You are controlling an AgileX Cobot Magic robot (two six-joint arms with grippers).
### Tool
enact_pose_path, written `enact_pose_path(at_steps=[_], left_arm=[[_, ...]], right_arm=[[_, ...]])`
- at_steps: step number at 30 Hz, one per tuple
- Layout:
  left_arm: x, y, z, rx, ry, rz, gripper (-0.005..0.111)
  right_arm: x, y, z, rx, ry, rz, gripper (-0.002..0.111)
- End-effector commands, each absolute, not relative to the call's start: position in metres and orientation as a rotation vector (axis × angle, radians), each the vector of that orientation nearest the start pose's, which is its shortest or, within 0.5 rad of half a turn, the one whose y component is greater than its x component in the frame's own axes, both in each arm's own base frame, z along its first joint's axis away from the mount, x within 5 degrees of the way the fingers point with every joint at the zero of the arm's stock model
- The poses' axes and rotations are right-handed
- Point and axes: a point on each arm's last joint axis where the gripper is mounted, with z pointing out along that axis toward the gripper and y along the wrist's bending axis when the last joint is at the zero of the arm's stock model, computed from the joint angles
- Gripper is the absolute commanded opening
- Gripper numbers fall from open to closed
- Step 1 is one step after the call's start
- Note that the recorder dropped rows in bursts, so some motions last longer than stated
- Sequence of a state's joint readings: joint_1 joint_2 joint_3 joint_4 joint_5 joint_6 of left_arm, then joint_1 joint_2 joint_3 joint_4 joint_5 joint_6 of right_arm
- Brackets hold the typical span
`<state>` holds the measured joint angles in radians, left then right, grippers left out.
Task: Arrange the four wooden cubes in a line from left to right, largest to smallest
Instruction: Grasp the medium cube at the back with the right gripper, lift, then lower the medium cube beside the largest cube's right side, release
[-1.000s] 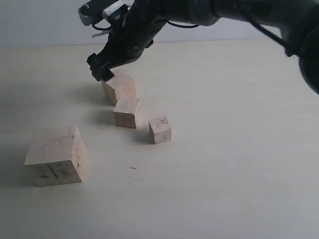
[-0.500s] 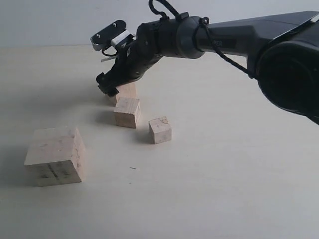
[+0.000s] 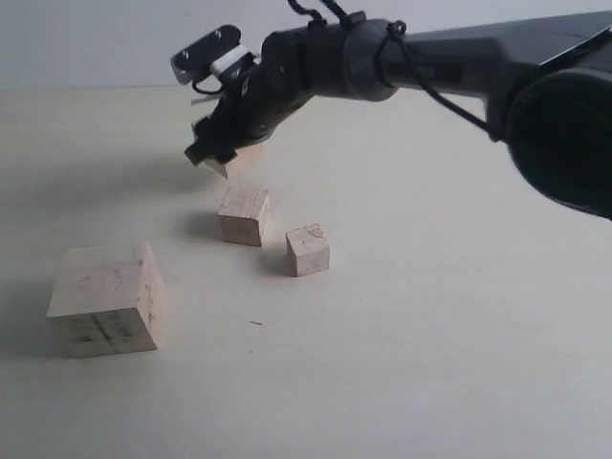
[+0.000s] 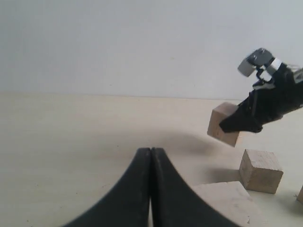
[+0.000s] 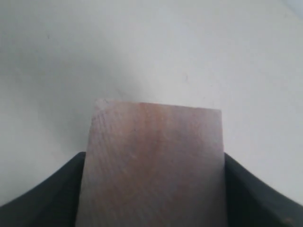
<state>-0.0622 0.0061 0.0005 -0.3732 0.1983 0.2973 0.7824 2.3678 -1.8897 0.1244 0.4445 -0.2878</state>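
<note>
Exterior view: right hand (image 3: 215, 155) is clamped on the second cube (image 3: 241, 161) and holds it tilted, clear of the worktop (image 3: 430, 344), with its shadow on the surface to the left. Right arm reaches in from the right side, across the middle, to the back left. Third cube (image 3: 243, 215) sits on the worktop just in front of the held one, not touching it. Small cube (image 3: 307, 250) is near the third, to its front right, with a gap between them and a curved grain mark on top. Big cube (image 3: 105, 298) sits well apart at front left, dark smudges on its front face. Right wrist view: second cube fills the gap between the dark fingers (image 5: 42, 194), touching both, one pale face to the camera. Left wrist view: left hand (image 4: 151, 158) fully closed, fingers pressed together, nothing between them; it's well clear of the worktop. Big cube's top shows just beside its fingers, third cube beyond that, second cube in the air past both, one corner down
</note>
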Motion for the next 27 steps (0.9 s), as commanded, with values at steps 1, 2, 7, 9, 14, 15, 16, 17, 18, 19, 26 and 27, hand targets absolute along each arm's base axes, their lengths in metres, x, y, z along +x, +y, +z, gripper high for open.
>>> enact_pose_path(at_steps=[1, 2, 7, 9, 14, 15, 16, 17, 18, 19, 26, 27], left_arm=[[0.055, -0.010, 0.197, 0.043, 1.660, -0.156, 0.000], [0.055, -0.010, 0.197, 0.043, 1.660, -0.156, 0.000], [0.055, -0.010, 0.197, 0.043, 1.660, -0.156, 0.000], [0.055, -0.010, 0.197, 0.043, 1.660, -0.156, 0.000], [0.055, -0.010, 0.197, 0.043, 1.660, -0.156, 0.000], [0.055, -0.010, 0.197, 0.043, 1.660, -0.156, 0.000], [0.055, -0.010, 0.197, 0.043, 1.660, -0.156, 0.000], [0.055, -0.010, 0.197, 0.043, 1.660, -0.156, 0.000], [0.055, -0.010, 0.197, 0.043, 1.660, -0.156, 0.000], [0.055, -0.010, 0.197, 0.043, 1.660, -0.156, 0.000], [0.055, -0.010, 0.197, 0.043, 1.660, -0.156, 0.000], [0.055, -0.010, 0.197, 0.043, 1.660, -0.156, 0.000]], right_arm=[[0.364, 0.367, 0.230, -1.097, 2.045, 0.375, 0.000], [0.360, 0.363, 0.246, -1.095, 2.035, 0.380, 0.000], [0.336, 0.343, 0.301, -1.213, 2.012, 0.356, 0.000], [0.327, 0.339, 0.310, -1.257, 2.020, 0.398, 0.000], [0.299, 0.331, 0.303, -1.370, 1.979, 0.558, 0.000], [0.294, 0.329, 0.297, -1.389, 1.966, 0.574, 0.000], [0.289, 0.325, 0.290, -1.410, 1.955, 0.576, 0.000], [0.286, 0.322, 0.285, -1.423, 1.947, 0.573, 0.000], [0.282, 0.318, 0.277, -1.450, 1.938, 0.561, 0.000], [0.278, 0.315, 0.267, -1.500, 1.923, 0.547, 0.000], [0.244, 0.313, 0.209, -1.819, 1.814, 0.603, 0.000], [0.240, 0.316, 0.203, -1.855, 1.799, 0.604, 0.000]])
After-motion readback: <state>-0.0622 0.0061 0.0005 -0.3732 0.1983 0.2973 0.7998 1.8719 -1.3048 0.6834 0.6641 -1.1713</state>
